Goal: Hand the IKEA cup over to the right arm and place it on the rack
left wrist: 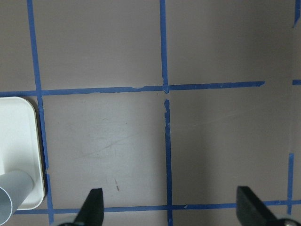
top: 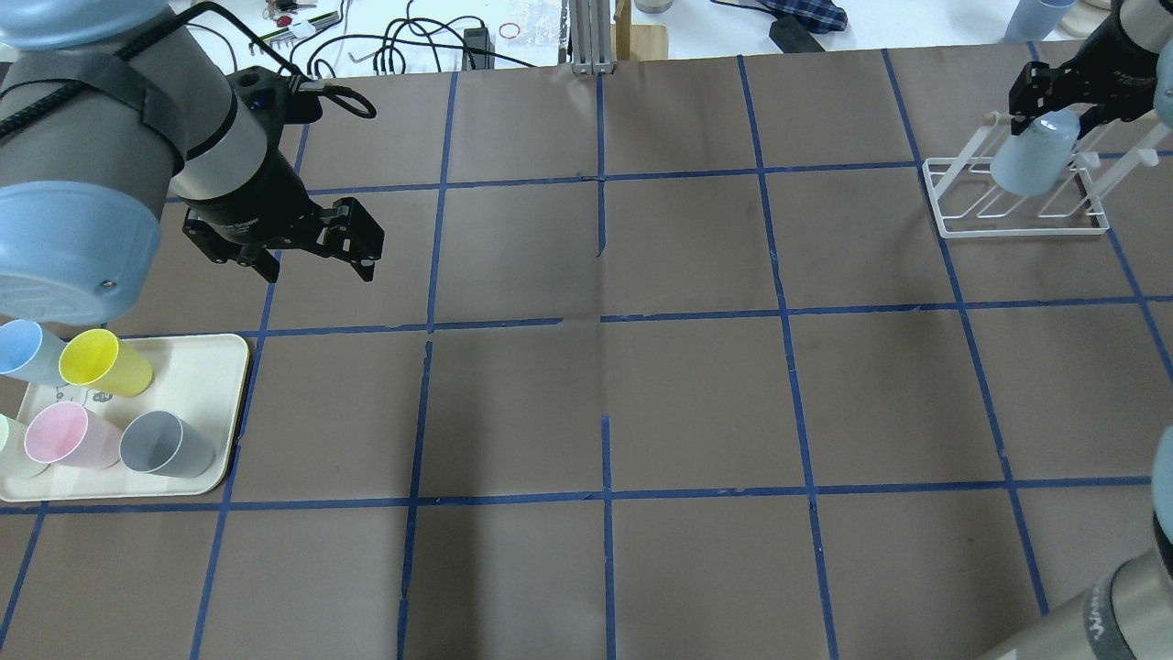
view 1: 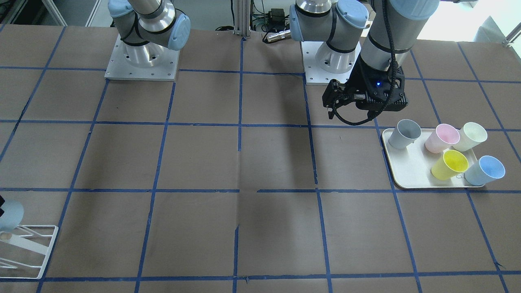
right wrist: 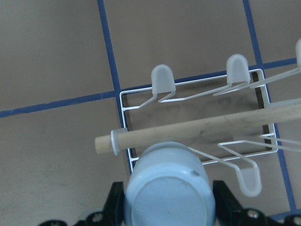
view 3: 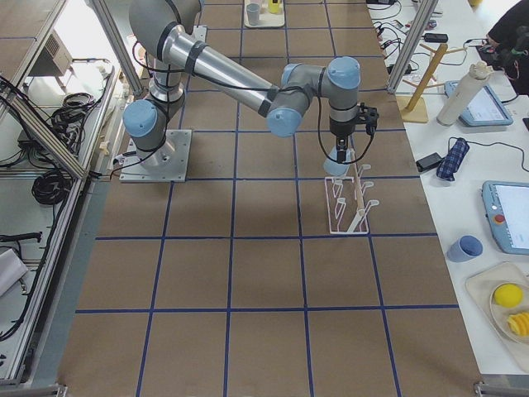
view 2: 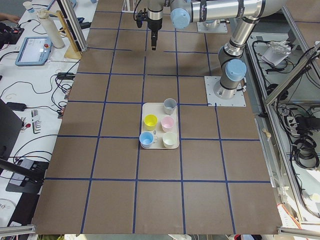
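Observation:
My right gripper (top: 1054, 115) is shut on a pale-blue IKEA cup (top: 1035, 154) and holds it mouth-down and tilted over the white wire rack (top: 1017, 226) at the far right. In the right wrist view the cup's base (right wrist: 169, 190) sits between the two black fingers (right wrist: 225, 200), just in front of the rack's wooden rod (right wrist: 197, 129). I cannot tell whether the cup rests on a peg. My left gripper (top: 321, 243) is open and empty above the table, beyond the tray. A second pale-blue cup (view 1: 484, 171) lies on the tray.
The beige tray (view 1: 407, 173) at my left also holds a grey cup (view 1: 403, 134), a pink cup (view 1: 441, 138), a cream cup (view 1: 470, 136) and a yellow cup (view 1: 449, 165). Brown table with blue tape grid lines.

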### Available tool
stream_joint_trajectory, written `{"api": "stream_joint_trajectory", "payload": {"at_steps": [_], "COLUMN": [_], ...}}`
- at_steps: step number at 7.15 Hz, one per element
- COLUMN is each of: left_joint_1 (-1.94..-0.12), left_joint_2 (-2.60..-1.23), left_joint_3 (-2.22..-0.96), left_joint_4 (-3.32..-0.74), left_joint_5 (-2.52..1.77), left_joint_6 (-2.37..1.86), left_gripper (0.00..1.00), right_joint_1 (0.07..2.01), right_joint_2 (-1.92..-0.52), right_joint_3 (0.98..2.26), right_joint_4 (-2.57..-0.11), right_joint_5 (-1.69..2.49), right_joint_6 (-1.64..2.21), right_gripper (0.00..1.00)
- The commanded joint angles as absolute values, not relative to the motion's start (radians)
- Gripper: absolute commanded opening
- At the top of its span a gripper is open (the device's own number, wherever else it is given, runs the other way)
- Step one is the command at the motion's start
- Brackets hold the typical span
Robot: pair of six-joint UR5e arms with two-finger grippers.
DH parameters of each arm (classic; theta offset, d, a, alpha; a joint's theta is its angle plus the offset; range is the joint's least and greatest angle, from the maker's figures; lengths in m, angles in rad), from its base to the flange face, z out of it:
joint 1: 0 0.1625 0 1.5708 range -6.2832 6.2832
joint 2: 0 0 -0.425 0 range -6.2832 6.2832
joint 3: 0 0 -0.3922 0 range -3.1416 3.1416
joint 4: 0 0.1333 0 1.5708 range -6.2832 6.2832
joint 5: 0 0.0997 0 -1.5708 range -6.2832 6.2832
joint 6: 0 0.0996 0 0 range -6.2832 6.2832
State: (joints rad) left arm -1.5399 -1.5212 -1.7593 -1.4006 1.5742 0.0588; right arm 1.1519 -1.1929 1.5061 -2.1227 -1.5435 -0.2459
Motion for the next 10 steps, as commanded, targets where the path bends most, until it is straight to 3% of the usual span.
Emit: {"api": "stream_joint_trajectory", "payload": {"at_steps": [1,5,10], "left_joint_1": [-1.536,-1.534,-1.536], "left_joint_2": [-1.522,-1.525,-1.493], "left_joint_3": [-1.759,-1.749,-1.74], "left_joint_4": [-1.399,-1.401,-1.4], "left_joint_5": [1.569,1.585,1.588], "left_joint_6": [0.06,0.057,0.057], "left_gripper": [1.0,1.0,1.0], "right_joint_1": [1.155,1.172,1.431], "right_joint_2": [-1.16,-1.225,-1.452], "right_joint_3": [1.496,1.491,1.493], "right_joint_4": [-2.183,-2.107,-1.771], "right_joint_5": [-1.543,-1.546,-1.548], "right_joint_6": [-0.258,-0.258,-0.128], "right_gripper": [1.0,1.0,1.0]}}
